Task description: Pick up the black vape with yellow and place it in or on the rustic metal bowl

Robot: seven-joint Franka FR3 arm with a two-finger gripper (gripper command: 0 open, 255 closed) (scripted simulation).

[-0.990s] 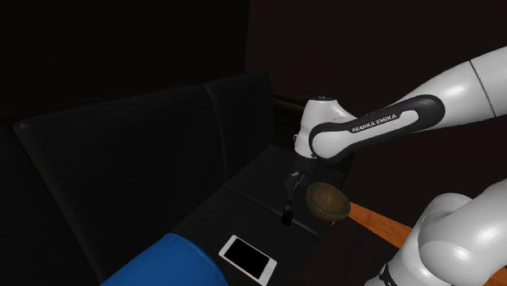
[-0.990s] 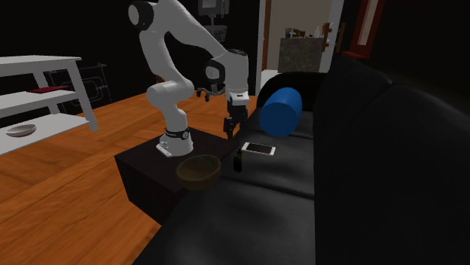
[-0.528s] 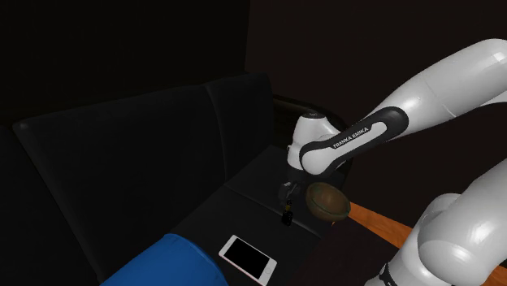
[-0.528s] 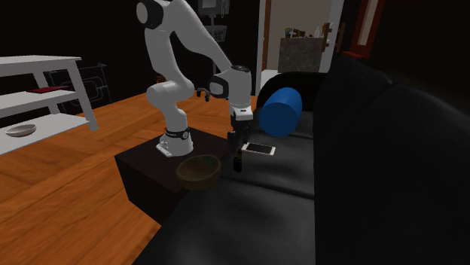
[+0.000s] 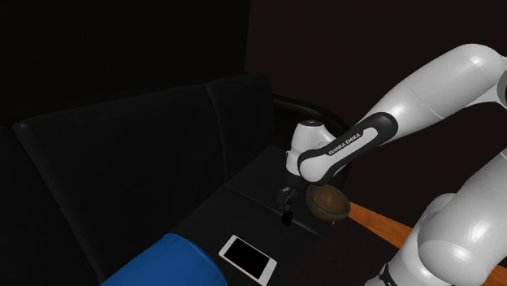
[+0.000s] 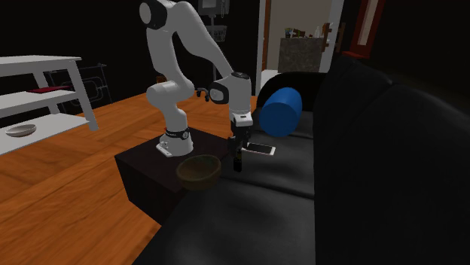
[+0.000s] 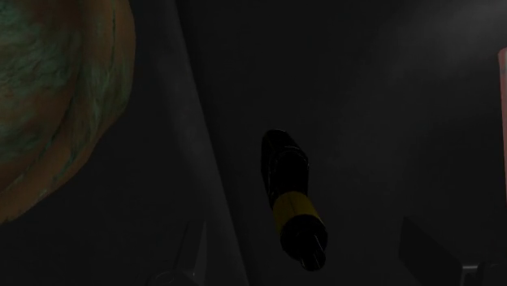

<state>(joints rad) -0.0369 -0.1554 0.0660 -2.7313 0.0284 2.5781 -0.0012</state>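
Observation:
The black vape with a yellow band [image 7: 292, 199] stands upright on the dark sofa seat [image 5: 244, 191], close to the brown-green bowl [image 5: 327, 201]. My gripper [image 5: 284, 197] hangs just above the vape [image 5: 287, 216], open, its dim fingers apart on either side of it and not touching it. The second exterior view shows the gripper [image 6: 238, 147] right over the vape [image 6: 238, 162], with the bowl [image 6: 199, 169] to that view's left, at the seat's edge. The bowl's rim [image 7: 57, 89] also appears in the wrist view, beside the vape.
A white-edged phone [image 5: 246, 258] lies on the seat near a blue cylindrical cushion [image 5: 166, 264]. The sofa back [image 5: 138, 162] rises behind the seat. My stand [image 6: 151, 169] is a dark box on the wooden floor [image 6: 68, 196]. A white shelf unit [image 6: 41, 90] stands far off.
The arm has lowered the gripper down and sideways toward the vape, from well above it to just over its top. The vape, bowl and phone have not moved.

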